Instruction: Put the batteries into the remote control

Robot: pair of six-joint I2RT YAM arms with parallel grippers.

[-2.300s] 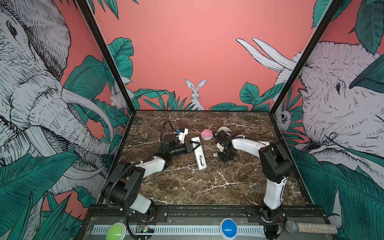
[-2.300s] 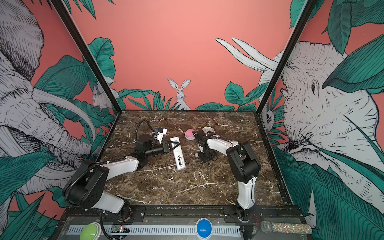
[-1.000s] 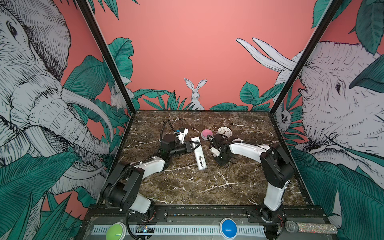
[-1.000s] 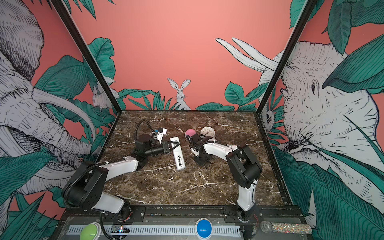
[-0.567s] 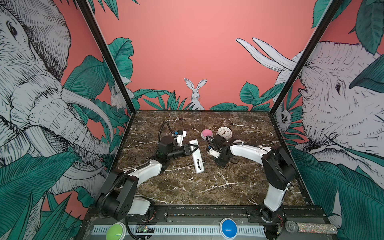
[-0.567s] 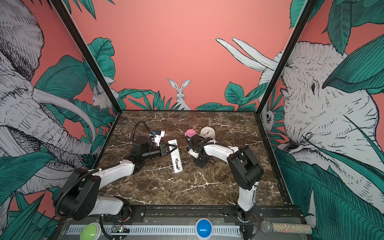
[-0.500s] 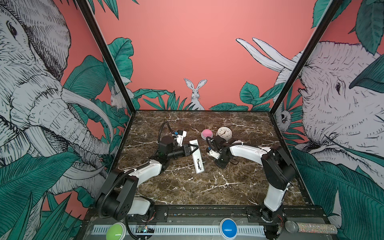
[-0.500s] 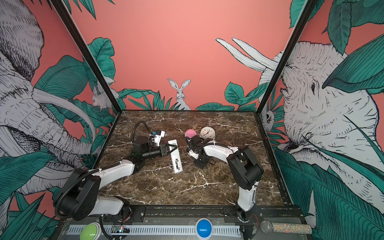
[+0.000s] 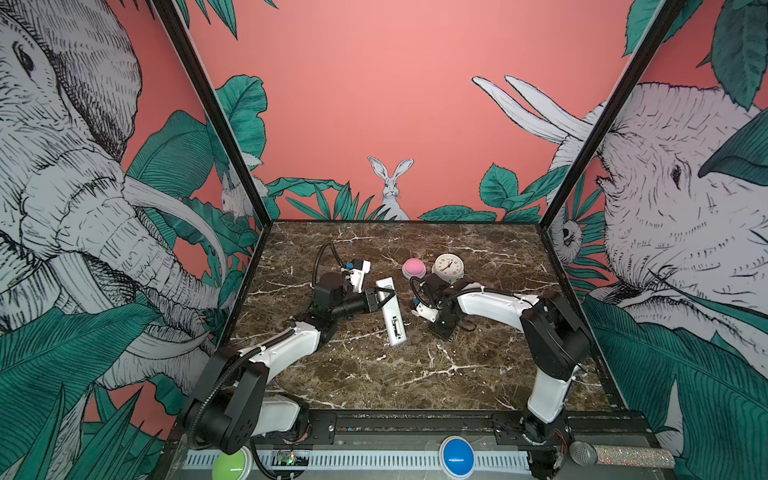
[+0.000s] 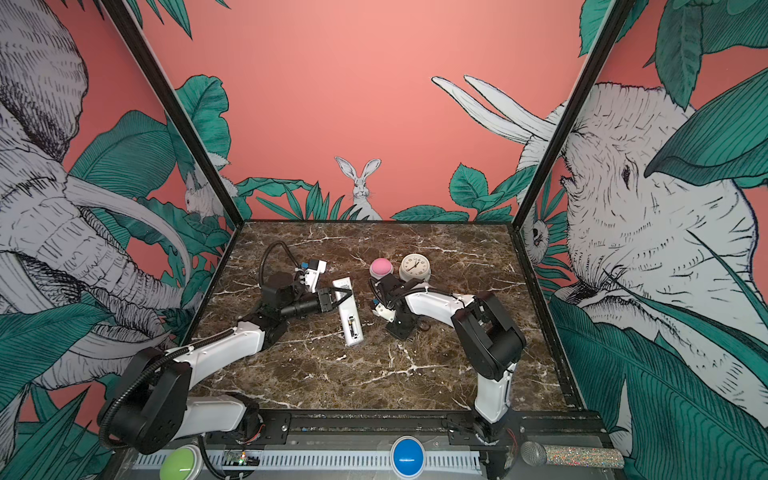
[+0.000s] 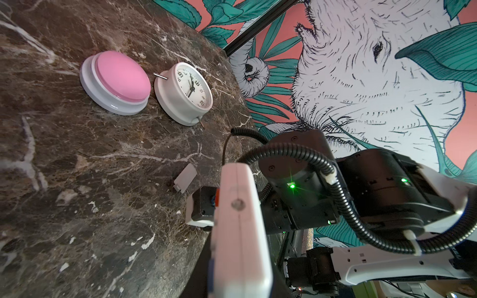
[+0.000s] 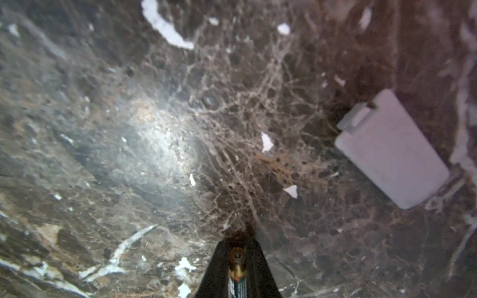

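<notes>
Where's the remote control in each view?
In a top view: remote control mid-table, gripped near its far end by the left claw.
In a top view: remote control again mid-table, same grip.
Left wrist: close up, end-on, in the claw.
Right wrist: not in it; right claw holds a battery.
Shared landmark: pink dome button, in all but the right wrist.

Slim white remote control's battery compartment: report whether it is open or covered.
Open. The slim white remote control shows its back recess uncovered, and a small flat white cover lies apart on the brown marble table.
</notes>
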